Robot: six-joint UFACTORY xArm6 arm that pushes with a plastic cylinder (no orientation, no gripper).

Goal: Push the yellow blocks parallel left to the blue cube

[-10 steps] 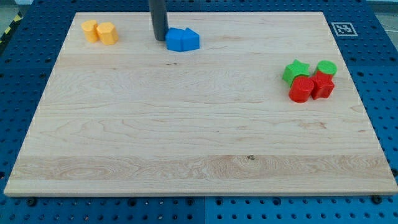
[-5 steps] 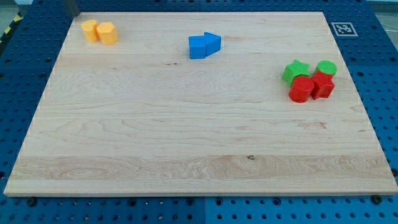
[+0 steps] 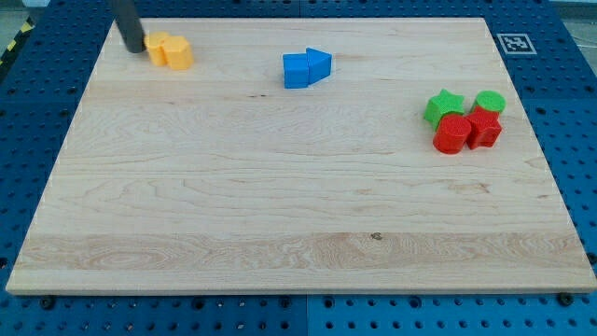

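Two yellow blocks [image 3: 170, 49] sit touching each other near the board's top left. My tip [image 3: 134, 49] is at their left side, touching the left yellow block. A blue cube [image 3: 297, 70] lies right of them near the top middle, with a blue triangular block [image 3: 319, 63] touching its right side. The yellow blocks are a little higher in the view than the blue cube.
At the right sit a green star block [image 3: 444, 105], a green cylinder [image 3: 490, 101], a red cylinder [image 3: 453, 133] and another red block [image 3: 483, 127], clustered together. The wooden board [image 3: 298, 261] has a marker tag [image 3: 514, 43] just outside its top right corner.
The rod left the blue blocks after pushing them right, went to the top left corner, and now stands left of the yellow blocks, which have shifted slightly right.
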